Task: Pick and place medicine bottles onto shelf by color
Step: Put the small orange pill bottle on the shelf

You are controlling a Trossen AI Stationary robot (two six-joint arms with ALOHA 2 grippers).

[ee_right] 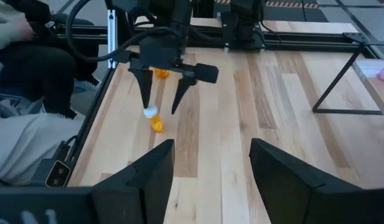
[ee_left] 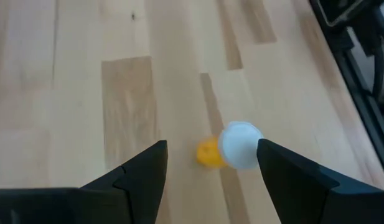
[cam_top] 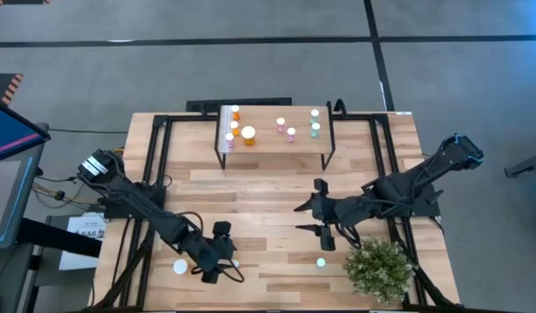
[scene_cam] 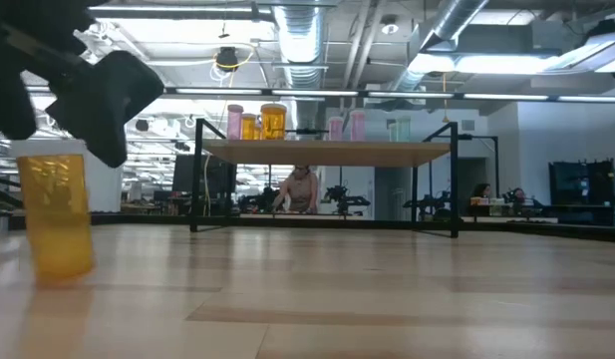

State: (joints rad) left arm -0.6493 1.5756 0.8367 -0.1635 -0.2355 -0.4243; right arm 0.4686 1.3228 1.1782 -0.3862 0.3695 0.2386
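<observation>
meanwhile left gripper [ee_left: 210,165] hangs open above small orange bottle [ee_left: 208,152] near table edge [ee_right: 98,112].

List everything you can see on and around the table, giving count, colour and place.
Shelf: one, light wood top, black legs, far side of the table.
Bottles on shelf: eight; three orange, three pink, two teal.
Small orange bottle: one, on the table under the left gripper.
Larger orange bottle: one, near the table's left edge.
Teal bottle: one, beside the plant.
Plant: one, green, near right corner.
People: several, one seated beside the table, others in the room behind.
Left gripper: open, over the small orange bottle.
Right gripper: open, mid-table, empty.
</observation>
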